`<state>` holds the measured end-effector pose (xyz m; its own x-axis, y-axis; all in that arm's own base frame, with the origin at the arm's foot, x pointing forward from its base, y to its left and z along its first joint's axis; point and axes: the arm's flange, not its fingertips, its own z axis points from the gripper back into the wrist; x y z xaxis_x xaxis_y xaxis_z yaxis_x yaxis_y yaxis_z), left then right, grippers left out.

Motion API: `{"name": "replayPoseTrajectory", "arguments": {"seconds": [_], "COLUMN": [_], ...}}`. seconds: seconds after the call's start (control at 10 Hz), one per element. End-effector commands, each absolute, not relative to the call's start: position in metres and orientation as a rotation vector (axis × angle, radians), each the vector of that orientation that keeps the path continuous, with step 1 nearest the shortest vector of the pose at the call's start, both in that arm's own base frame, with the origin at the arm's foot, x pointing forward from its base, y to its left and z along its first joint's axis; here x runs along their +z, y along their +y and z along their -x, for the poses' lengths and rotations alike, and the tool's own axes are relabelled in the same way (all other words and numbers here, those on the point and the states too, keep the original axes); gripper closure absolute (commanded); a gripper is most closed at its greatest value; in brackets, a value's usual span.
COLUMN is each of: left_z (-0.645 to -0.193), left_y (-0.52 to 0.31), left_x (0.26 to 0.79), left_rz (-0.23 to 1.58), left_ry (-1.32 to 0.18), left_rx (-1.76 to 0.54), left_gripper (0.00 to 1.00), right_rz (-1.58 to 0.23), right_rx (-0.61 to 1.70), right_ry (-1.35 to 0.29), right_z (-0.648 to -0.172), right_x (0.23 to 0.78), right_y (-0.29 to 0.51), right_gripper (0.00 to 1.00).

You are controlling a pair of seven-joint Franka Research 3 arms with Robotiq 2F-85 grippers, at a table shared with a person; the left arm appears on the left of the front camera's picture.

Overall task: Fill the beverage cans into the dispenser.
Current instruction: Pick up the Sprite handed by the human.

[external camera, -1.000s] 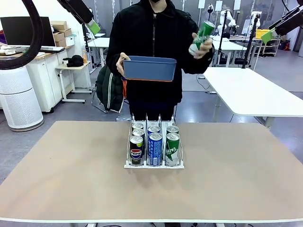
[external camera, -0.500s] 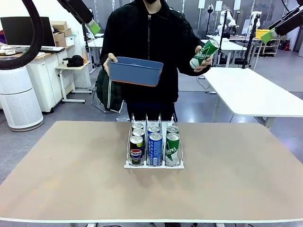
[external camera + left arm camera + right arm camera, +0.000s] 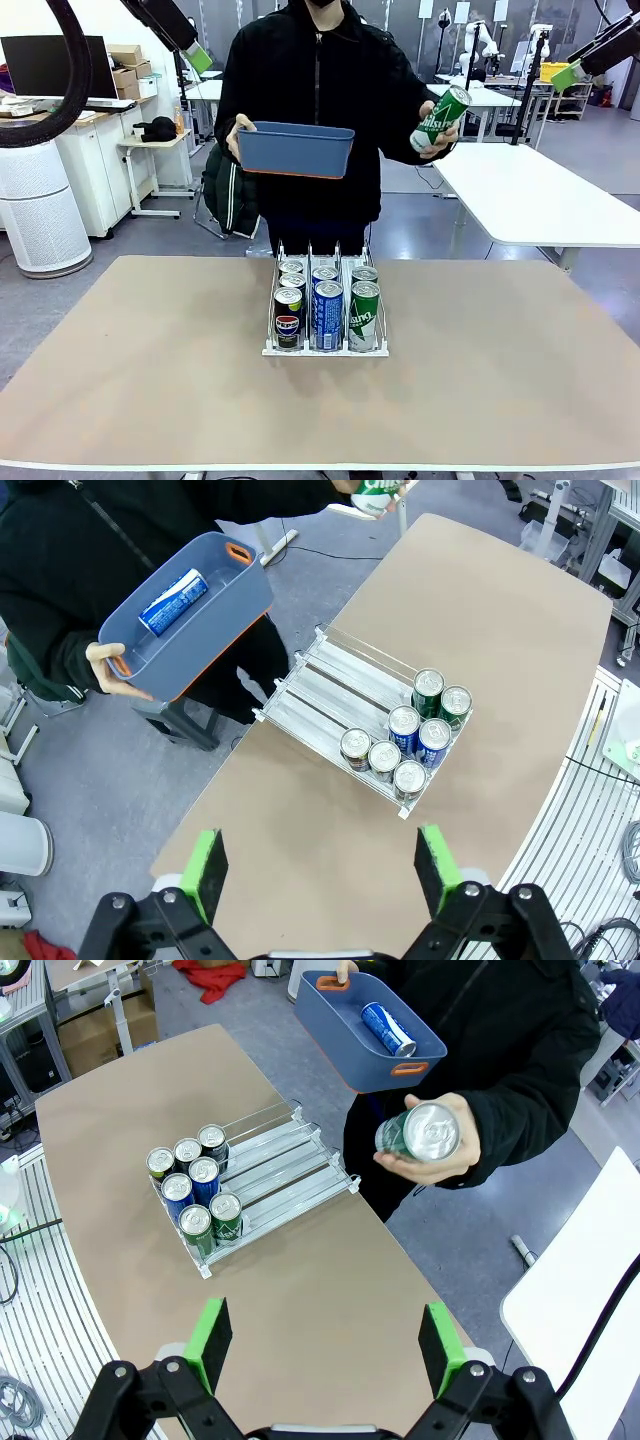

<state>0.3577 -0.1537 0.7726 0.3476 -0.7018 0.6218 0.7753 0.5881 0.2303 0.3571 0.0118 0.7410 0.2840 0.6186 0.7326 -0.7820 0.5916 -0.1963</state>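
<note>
— What's the biggest thing there?
— A wide tan table with rounded corners (image 3: 150,390). Behind its far edge stands a person in a black zipped jacket (image 3: 320,90).

— Is the person carrying anything?
— Yes. One hand (image 3: 236,135) holds a blue rectangular plastic bin with orange handles (image 3: 295,150) at chest height, well above the table.

— Where is the dispenser?
— The three-lane dispenser, a white base with thin upright dividers (image 3: 325,351), sits on the middle of the table. Its back end is at the far edge, just in front of the person.

— And the robot's claws?
— The left gripper (image 3: 322,868) and the right gripper (image 3: 325,1342), black with green pads, are both raised high and look down on the table. Each has its fingers spread wide apart.

— Now the cans?
— Seven slim silver-topped cans stand upright in the dispenser, bunched at its near end. There are three in the lane fronted by the dark Pepsi-logo can (image 3: 288,320). Two are in the middle lane behind the front blue can (image 3: 328,316), and two in the lane behind the front green can (image 3: 364,316). The person's other hand (image 3: 441,138) holds a tilted green can with white lettering (image 3: 442,115), out to the side of the bin. A loose blue can with white print (image 3: 170,602) lies on its side inside the bin.
</note>
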Motion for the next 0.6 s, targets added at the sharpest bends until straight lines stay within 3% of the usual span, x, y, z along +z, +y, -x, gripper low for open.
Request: {"name": "replayPoseTrajectory", "arguments": {"seconds": [0.0, 0.5], "left_z": [-0.3583, -0.3583], "left_y": [-0.1540, -0.1540], "left_x": [0.7726, 0.7726], "left_rz": [0.124, 0.124], "left_ry": [-0.746, -0.746], "left_rx": [-0.966, -0.966], "left_gripper": [0.00, 0.00], "right_rz": [-0.217, -0.217], "right_rx": [0.947, 0.947], "right_ry": [-0.870, -0.870], "right_z": [-0.3570, -0.3570], "right_x": [0.7405, 0.7405], "right_y": [0.0126, 0.0126], "right_gripper": [0.00, 0.00]}}
